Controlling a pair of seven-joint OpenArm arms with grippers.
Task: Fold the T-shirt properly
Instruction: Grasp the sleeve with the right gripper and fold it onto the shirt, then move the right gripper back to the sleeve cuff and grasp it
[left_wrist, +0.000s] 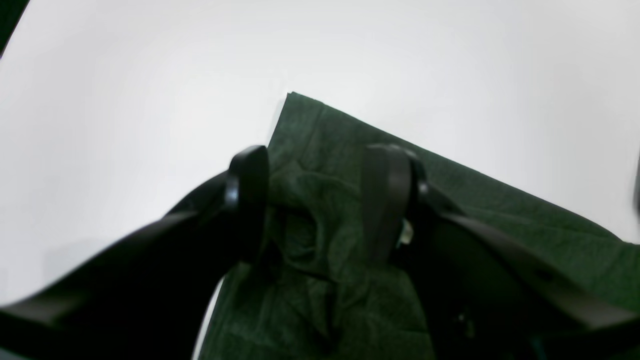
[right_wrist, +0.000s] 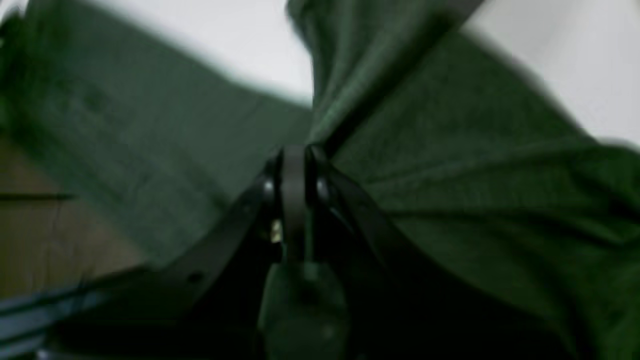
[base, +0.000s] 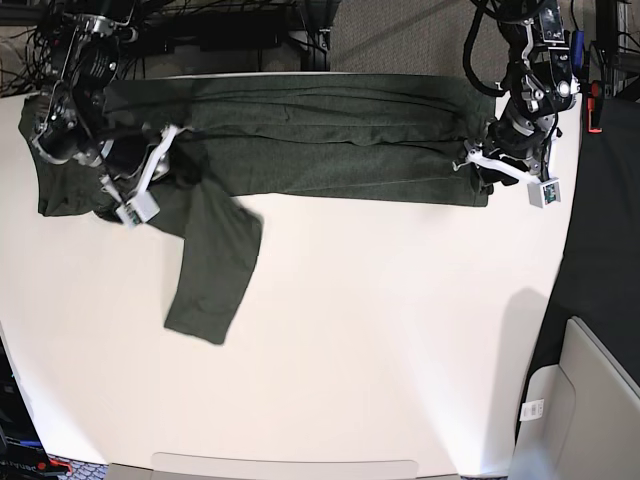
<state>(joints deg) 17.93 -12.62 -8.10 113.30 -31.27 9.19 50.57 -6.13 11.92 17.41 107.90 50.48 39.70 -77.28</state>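
- Your right wrist view is badly blurred; only green folds and the pinched fingertips read clearly.
- The right gripper (right_wrist: 295, 165) is clamped tight on a bunch of the T-shirt (base: 320, 140), near the top of the hanging sleeve.
- The left gripper (left_wrist: 320, 200) stands partly apart, its fingers (left_wrist: 387, 195) straddling a rumpled fold at the shirt's corner; you cannot tell if it grips.
- One shirt lies stretched along the far edge of the white table (base: 380, 340), one sleeve (base: 212, 270) hanging toward you.
- Two arms, one garment.

A white table (base: 380, 330) is evenly lit; grey carpet (base: 400, 35) is seen beyond it, with cables (base: 240, 20) massed there.
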